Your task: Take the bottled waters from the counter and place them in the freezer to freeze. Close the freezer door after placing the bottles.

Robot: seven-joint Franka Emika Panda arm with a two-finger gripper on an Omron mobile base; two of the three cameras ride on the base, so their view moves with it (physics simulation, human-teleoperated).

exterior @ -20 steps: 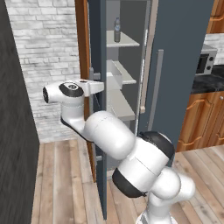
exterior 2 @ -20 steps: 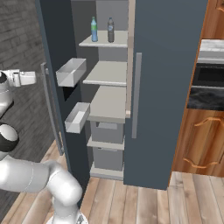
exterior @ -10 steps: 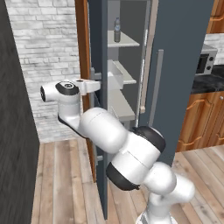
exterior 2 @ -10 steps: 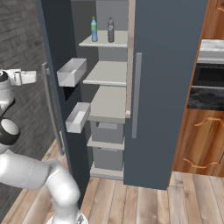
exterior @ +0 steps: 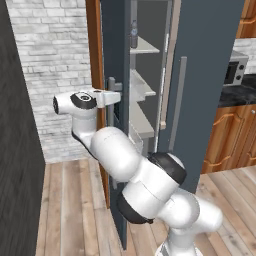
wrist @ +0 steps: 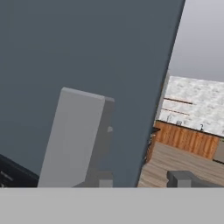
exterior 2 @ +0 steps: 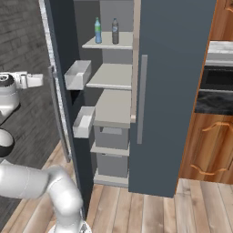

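We note the fingers (exterior: 116,98) are open, now against the freezer door (exterior: 114,50) handle (exterior: 111,105). Both bottled waters (exterior 2: 106,31) stand on the freezer's top shelf (exterior 2: 109,43).

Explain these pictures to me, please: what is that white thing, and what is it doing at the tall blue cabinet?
The white thing is a robot arm with a two-finger gripper, in a computer-drawn kitchen. Two pictures come from cameras on its base, behind the arm to its left and right. The third looks out from a camera on the hand.

The tall cabinet is a side-by-side fridge; its left part is the freezer, standing open. Two bottled waters already stand on its top shelf.

The gripper is open and sits against the grey bar handle on the freezer door. In the hand view that handle is very close, but the fingers do not clasp it.

Probably it will push the door closed next.
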